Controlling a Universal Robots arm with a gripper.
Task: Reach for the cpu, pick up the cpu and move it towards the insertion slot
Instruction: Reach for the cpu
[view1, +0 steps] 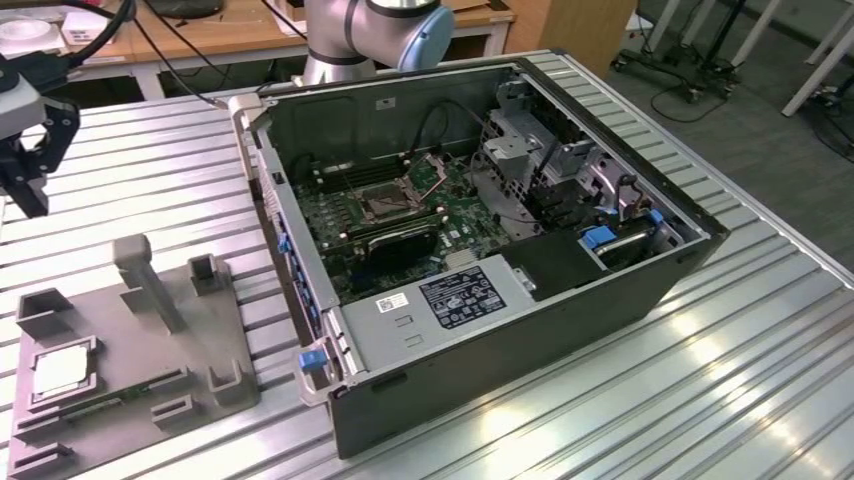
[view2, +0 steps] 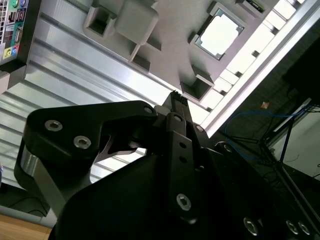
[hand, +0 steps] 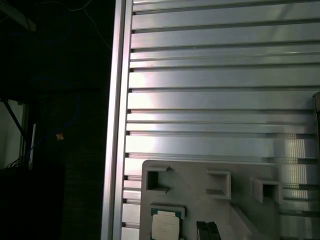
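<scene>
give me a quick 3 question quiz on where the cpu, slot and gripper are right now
1. True or false: the gripper holds the cpu.
2. Fill in: in the exterior view, the tray lies on the ____ side of the case.
3. Where is the slot? A) in the tray B) on the board inside the open case C) under the case

Key
1. False: the cpu lies in the tray, apart from the gripper.
2. left
3. B
</scene>
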